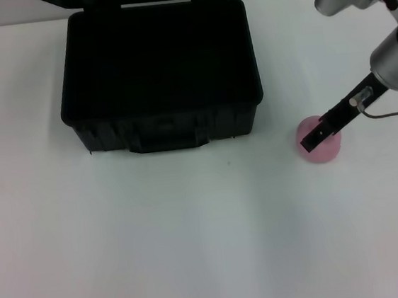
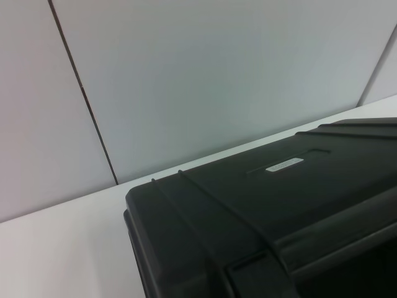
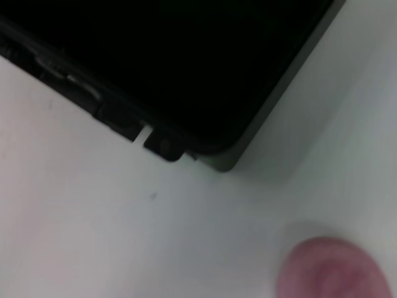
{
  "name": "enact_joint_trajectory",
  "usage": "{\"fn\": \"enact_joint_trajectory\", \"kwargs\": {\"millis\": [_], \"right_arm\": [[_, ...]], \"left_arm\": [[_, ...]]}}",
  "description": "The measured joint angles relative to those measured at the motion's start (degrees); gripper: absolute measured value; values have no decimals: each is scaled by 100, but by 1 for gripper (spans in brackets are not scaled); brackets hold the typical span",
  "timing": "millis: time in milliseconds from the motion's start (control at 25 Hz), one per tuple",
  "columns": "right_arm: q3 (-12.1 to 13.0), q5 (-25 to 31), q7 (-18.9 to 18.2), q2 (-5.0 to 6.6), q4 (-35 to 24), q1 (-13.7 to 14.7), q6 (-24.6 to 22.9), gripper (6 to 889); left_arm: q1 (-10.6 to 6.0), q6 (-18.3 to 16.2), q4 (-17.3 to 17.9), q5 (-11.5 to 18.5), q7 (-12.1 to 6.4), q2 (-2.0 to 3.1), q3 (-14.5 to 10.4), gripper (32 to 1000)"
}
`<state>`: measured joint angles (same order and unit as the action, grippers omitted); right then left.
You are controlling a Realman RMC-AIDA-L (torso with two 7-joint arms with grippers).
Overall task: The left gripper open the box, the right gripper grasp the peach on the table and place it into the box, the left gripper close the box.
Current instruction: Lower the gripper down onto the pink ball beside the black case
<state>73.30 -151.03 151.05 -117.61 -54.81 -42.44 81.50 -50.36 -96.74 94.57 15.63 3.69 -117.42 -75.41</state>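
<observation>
The box (image 1: pixel 159 75) stood open on the bench (image 1: pixel 158 238). The right tool (image 1: pixel 320 136) hung over the peach (image 1: pixel 319 149) to the box's right; its grip could not be told.

Right claw (image 1: pixel 320 137) low, angled down
</observation>
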Motion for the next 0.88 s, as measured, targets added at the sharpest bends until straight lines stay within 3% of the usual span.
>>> {"fn": "enact_joint_trajectory", "kwargs": {"millis": [240,480,880], "right_arm": [[9,-118,-55,1,235,-57,-474,844],[9,-191,-175,1,987,-334,-995,844],[9,-190,-289,-5,1660,-501,-1480,848]], "left_arm": [[0,-3,0,15,0,0,-2,384],[-1,-3,0,24,0,0,-9,384],[-53,-3,0,27,0,-3,-29,384]]}}
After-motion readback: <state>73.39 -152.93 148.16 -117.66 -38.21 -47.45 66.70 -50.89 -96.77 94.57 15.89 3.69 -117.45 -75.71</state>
